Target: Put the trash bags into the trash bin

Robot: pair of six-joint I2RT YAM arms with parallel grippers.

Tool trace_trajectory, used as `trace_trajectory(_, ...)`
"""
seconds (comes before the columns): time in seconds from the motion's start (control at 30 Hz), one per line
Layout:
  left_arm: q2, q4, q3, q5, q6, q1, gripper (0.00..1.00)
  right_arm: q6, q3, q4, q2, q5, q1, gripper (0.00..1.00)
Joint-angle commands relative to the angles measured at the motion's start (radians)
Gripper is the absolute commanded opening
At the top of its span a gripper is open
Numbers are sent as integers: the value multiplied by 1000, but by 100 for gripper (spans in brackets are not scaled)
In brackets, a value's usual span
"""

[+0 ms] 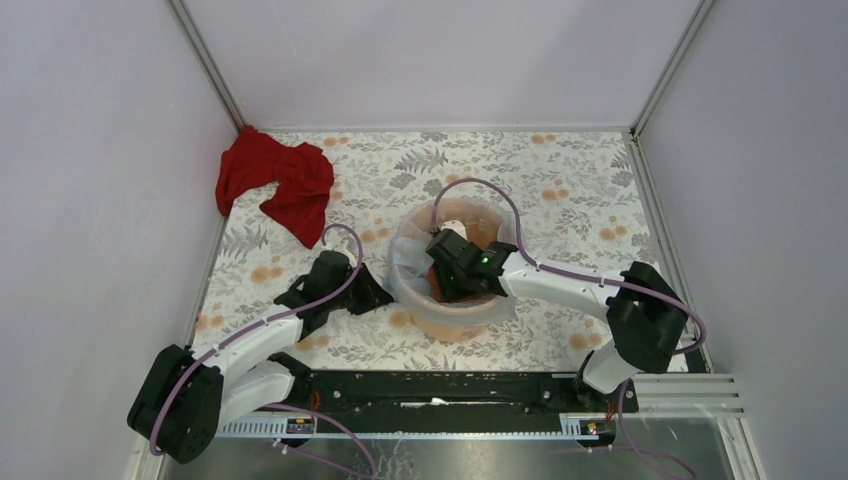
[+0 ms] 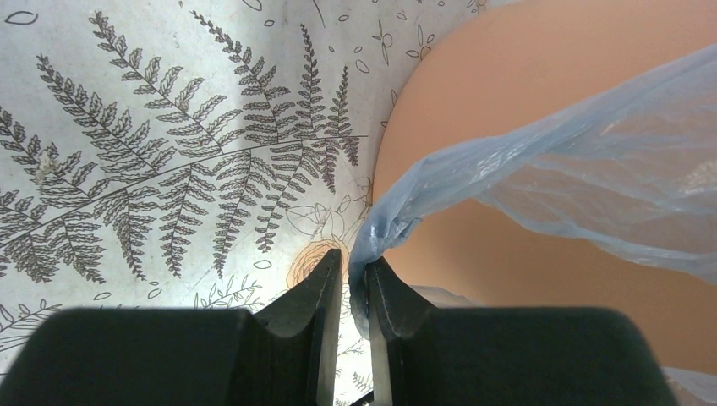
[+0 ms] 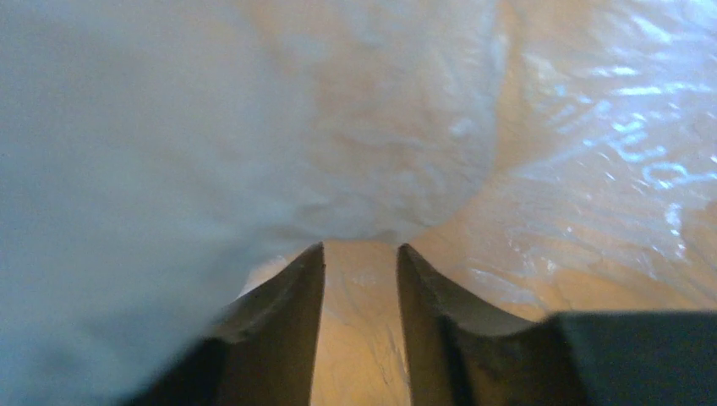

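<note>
The orange bucket (image 1: 452,325) stands mid-table, with the pale blue film bag (image 1: 404,262) draped over its rim and lining its inside. My left gripper (image 1: 386,296) is low at the bucket's left side. In the left wrist view it (image 2: 355,271) is shut on a gathered edge of the bag (image 2: 609,169), which stretches across the bucket's outer wall (image 2: 524,76). My right gripper (image 1: 450,270) reaches down inside the bucket. In the right wrist view it (image 3: 359,249) is open with nothing between the fingers, and wrinkled film (image 3: 592,169) surrounds it over the orange wall (image 3: 359,338).
A crumpled red cloth (image 1: 275,185) lies at the back left near the wall. The floral-patterned table (image 1: 560,190) is enclosed by white walls on three sides. The arms' mounting rail (image 1: 430,385) runs along the near edge.
</note>
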Motion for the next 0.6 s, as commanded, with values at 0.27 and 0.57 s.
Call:
trace_trajectory(0.27, -10, 27, -3, -29, 19, -3, 20, 89, -28, -85, -167, 90, 7, 43)
trace_trajectory(0.57, -4, 19, 14, -24, 23, -3, 20, 101, 31, -29, -207, 77, 7, 40)
